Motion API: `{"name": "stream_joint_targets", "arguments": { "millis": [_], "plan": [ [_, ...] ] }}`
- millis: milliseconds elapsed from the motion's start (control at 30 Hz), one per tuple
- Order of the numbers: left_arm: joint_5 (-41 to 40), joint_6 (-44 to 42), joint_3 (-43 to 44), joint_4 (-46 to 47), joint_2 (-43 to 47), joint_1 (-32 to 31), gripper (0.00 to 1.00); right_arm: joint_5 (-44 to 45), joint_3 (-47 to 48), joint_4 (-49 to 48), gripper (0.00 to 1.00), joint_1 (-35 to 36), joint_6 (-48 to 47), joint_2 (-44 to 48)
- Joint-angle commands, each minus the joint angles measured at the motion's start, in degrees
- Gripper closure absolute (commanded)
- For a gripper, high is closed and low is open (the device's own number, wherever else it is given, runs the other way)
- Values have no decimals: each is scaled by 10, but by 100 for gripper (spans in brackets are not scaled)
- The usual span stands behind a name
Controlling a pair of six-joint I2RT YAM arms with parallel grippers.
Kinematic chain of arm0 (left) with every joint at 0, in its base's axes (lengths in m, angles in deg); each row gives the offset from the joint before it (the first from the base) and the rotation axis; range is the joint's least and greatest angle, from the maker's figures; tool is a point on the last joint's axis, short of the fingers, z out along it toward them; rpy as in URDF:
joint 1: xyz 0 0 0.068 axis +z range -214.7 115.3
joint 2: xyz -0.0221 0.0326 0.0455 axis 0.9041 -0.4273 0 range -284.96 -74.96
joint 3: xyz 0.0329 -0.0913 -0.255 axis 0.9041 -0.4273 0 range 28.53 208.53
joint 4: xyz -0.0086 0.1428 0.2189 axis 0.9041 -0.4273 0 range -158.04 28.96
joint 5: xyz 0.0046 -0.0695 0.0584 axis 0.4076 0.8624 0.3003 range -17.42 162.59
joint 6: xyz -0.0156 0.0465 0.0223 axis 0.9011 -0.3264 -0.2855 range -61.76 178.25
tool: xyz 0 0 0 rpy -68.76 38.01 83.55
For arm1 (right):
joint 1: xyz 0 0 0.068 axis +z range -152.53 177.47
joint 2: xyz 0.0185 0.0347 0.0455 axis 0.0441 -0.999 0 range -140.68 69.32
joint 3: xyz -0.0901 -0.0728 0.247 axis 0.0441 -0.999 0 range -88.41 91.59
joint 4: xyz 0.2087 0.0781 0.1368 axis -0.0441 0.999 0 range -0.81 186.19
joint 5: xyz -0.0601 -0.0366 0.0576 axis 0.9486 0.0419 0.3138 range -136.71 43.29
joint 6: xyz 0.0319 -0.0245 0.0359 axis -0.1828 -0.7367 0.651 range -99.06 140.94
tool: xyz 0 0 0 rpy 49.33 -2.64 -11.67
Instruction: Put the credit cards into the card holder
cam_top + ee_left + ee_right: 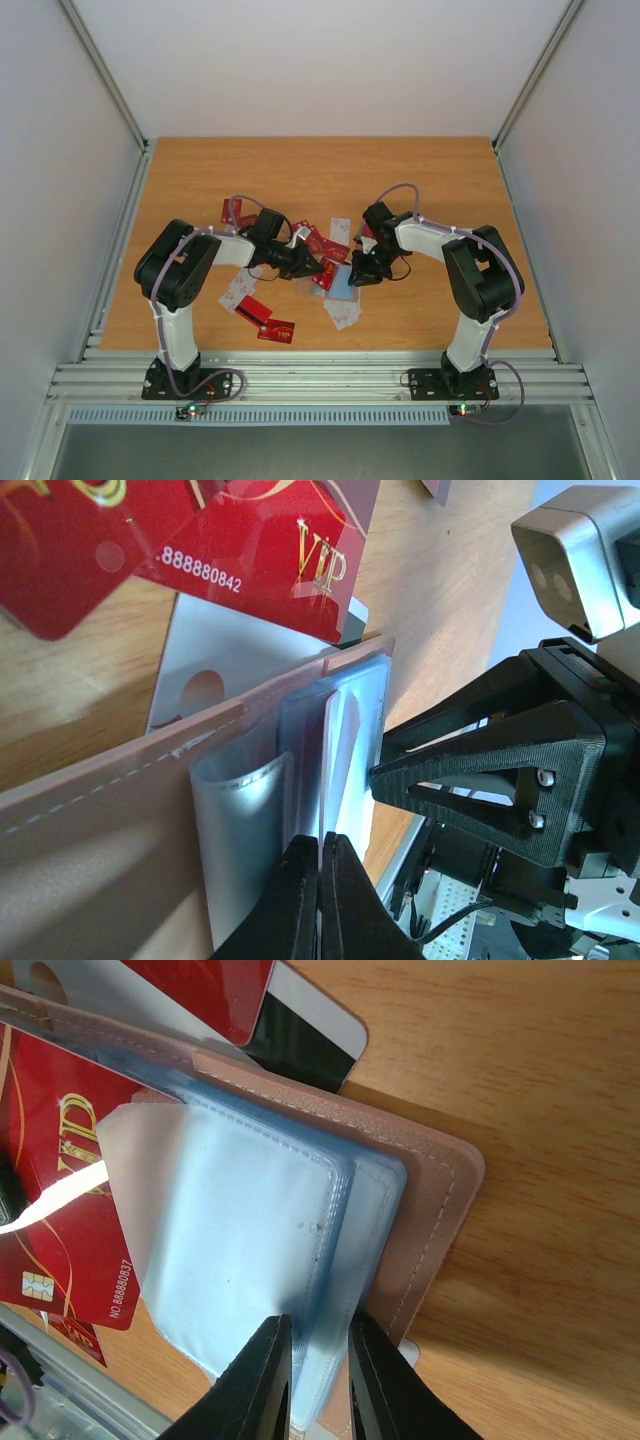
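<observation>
The card holder (430, 1210) lies open on the table, tan cover down and light blue-grey pockets (250, 1240) up. My right gripper (318, 1345) is part open at the near edge of those pockets, one finger on each side of them. My left gripper (321, 848) is shut on a thin red credit card (340, 750), held edge-on with its far end between the holder's pockets (300, 740). In the top view both grippers, left (322, 268) and right (356, 272), meet over the holder (345, 287) at mid-table. Red VIP credit cards (260, 540) lie just beyond the holder.
Loose cards are scattered around the holder: red ones (266, 320) and white ones (240, 290) to the front left, more red ones (320, 240) behind, a white one (343, 315) in front. A black-striped card (300, 1045) sticks out from under the holder. Grey walls enclose the table.
</observation>
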Motion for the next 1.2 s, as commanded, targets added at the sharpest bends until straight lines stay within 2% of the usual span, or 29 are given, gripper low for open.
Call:
{"name": "stream_joint_targets", "arguments": {
  "millis": [0,367,667,967,1167],
  "plan": [
    [0,6,-5,37,-15,-3,100,1,2,-1,82,-1,-11,-17],
    [-14,3,-12,40,-18,-4,100,-5,3,-4,82,-1,1,-21],
    [-38,-55,-11,3,-13,-4,100,-9,3,-1,82,-1,4,-21],
    [-41,-56,-38,58,-14,-4,100,-17,4,0,83,-1,16,-28],
    [-42,-18,-64,125,-16,-9,100,-20,3,-1,85,-1,37,-40]
  ]
}}
